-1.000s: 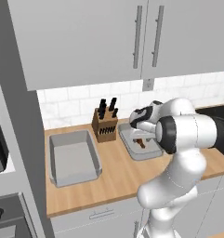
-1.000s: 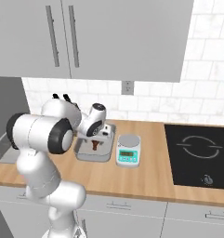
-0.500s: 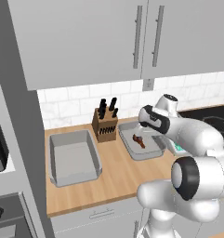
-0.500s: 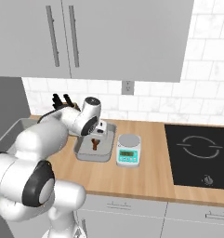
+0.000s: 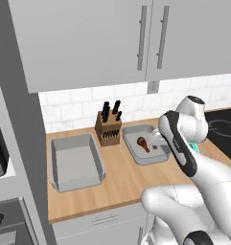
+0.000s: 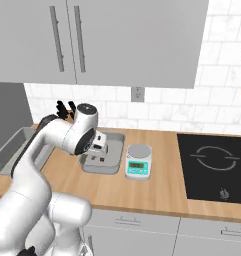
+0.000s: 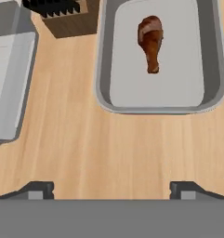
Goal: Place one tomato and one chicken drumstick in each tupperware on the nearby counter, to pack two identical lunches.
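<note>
Since a second ago the arm has swung up and away from the right tupperware (image 5: 146,145), leaving a chicken drumstick (image 7: 151,42) lying loose on its floor, and the gripper (image 7: 111,188) has drawn back over bare counter (image 7: 113,148) with its jaws spread wide and nothing between them, which reads as a finished drop. Going left to right in the left base view: the left tupperware (image 5: 75,161) sits on the counter with no food visible in it, well apart from its twin; the knife block (image 5: 108,129) stands against the backsplash between them, just beside the right container; then comes the right tupperware with the drumstick toward its back half, clear of the walls. Beyond it, in the right base view, stands a kitchen scale (image 6: 139,162), then the black hob (image 6: 214,166). No tomato is visible, so most of the packing probably remains.
</note>
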Robot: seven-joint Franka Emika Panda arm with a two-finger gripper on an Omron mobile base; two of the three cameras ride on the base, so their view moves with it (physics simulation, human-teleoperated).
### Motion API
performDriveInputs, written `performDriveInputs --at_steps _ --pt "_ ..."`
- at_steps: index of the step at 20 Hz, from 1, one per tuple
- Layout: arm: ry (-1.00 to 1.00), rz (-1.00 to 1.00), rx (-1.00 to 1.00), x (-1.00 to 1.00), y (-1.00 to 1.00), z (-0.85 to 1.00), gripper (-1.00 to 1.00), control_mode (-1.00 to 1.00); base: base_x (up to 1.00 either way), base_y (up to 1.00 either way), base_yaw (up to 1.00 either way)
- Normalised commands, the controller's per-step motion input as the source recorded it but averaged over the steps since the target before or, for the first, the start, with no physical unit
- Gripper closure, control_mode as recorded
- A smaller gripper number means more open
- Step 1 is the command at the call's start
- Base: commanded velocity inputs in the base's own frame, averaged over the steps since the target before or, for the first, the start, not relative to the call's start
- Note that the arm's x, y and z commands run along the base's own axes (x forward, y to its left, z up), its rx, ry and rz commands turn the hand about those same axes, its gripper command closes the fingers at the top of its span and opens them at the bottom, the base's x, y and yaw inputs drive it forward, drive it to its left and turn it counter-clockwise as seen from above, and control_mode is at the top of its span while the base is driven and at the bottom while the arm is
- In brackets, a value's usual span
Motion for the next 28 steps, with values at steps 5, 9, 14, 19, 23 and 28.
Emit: performDriveInputs --at_steps 5,9,14,19,23,28 --pt "0.0 -0.06 0.0 -0.86 0.18 0.11 -1.0 -1.0 0.0 0.0 0.0" --pt "0.02 0.0 -0.01 -0.21 0.02 -0.01 -1.0 -1.0 0.0 0.0 0.0" --pt "-0.01 0.0 0.0 -0.01 0.0 0.0 -1.0 1.0 -0.49 0.0 0.08" --pt "0.0 0.0 0.0 0.0 0.0 0.0 -1.0 1.0 -1.0 0.03 0.33" --pt "0.0 0.0 0.0 0.0 0.0 0.0 -1.0 1.0 -0.9 0.0 0.44" --pt "0.0 0.0 0.0 0.0 0.0 0.0 -1.0 1.0 -0.4 0.33 0.64"
